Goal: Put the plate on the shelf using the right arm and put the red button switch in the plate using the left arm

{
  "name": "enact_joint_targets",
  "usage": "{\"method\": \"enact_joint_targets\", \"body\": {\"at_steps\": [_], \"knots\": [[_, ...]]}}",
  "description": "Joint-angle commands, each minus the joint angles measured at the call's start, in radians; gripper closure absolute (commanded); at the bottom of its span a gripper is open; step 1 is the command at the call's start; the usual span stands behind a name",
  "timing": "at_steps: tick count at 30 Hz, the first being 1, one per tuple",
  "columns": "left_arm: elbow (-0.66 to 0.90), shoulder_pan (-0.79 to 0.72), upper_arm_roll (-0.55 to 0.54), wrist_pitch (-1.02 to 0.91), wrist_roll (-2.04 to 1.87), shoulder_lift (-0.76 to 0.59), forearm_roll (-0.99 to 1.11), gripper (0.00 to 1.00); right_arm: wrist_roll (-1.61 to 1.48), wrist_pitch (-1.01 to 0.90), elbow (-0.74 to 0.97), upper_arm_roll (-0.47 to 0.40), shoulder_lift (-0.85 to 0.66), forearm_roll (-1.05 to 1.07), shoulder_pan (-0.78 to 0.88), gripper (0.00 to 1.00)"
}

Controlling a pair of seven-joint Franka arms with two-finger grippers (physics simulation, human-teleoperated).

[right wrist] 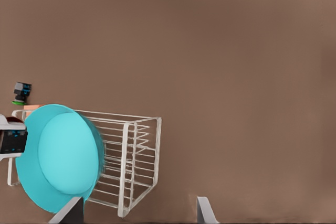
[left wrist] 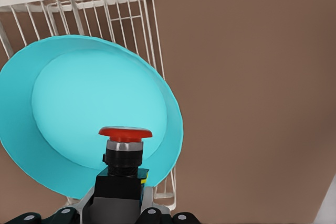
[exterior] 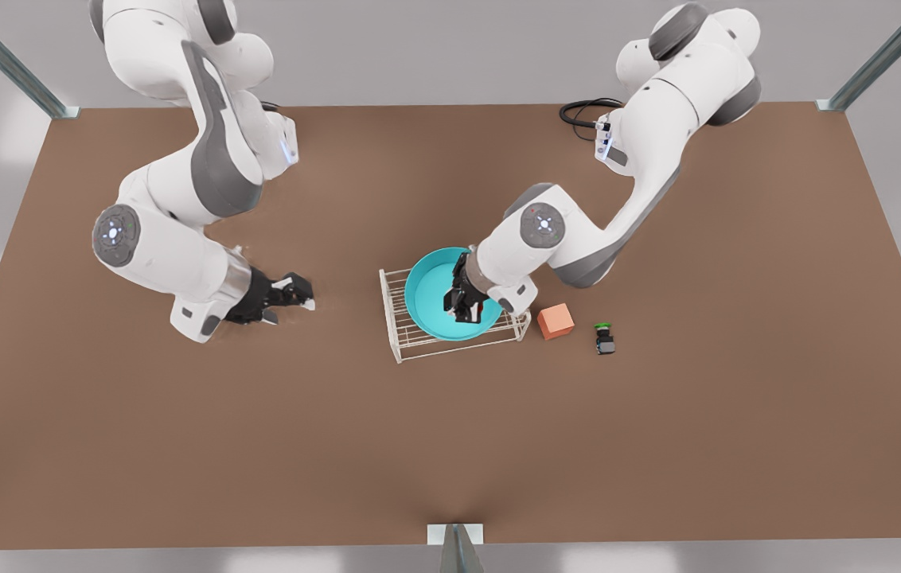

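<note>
The left claw (exterior: 462,306) grips the red button switch (left wrist: 125,153) above the plate (exterior: 434,296) resting on the shelf (exterior: 403,338) mid-worktop; the right claw (exterior: 301,298) hangs wide open nearby.

Red button switch (left wrist: 125,153) base cut off; left end effector (exterior: 464,306) hides plate (exterior: 430,290) centre

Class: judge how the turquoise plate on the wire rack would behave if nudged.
The plate probably slides: it looks smooth and rests on thin rods of the shelf. Its rim overhangs the shelf, so it may tip. The left tool, holding the red button switch above it, could nudge it; the right tool waits aside, open.
</note>
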Motion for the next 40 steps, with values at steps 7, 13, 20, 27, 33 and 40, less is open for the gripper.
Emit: {"method": "enact_joint_targets", "body": {"at_steps": [7, 13, 20, 27, 33, 40], "knots": [[-0.094, -0.029, 0.009, 0.074, -0.217, -0.001, 0.167, 0.0, -0.123, -0.264, 0.0, -0.051, -0.002, -0.276, -0.011, 0.0], [-0.133, -0.055, 0.009, 0.055, -0.142, 0.01, 0.198, 0.0, -0.132, -0.27, 0.0, -0.058, -0.001, -0.268, -0.014, 0.0], [0.046, 0.515, -0.506, -0.69, 1.134, -0.048, 0.156, 0.0, -0.12, -0.264, 0.006, -0.046, 0.001, -0.245, -0.011, 0.0], [-0.159, 0.001, 0.765, -0.562, 2.612, -0.486, -0.304, 0.0, -0.129, -0.262, 0.004, -0.054, 0.002, -0.245, -0.029, 0.0], [-0.072, 0.061, 0.719, -0.563, 2.531, -0.463, -0.276, 0.0, -0.117, -0.259, 0.004, -0.049, 0.005, -0.243, -0.026, 0.0], [-0.074, 0.061, 0.719, -0.571, 2.482, -0.463, -0.301, 0.0, -0.132, -0.259, 0.004, -0.052, 0.01, -0.245, -0.057, 0.0]]}}
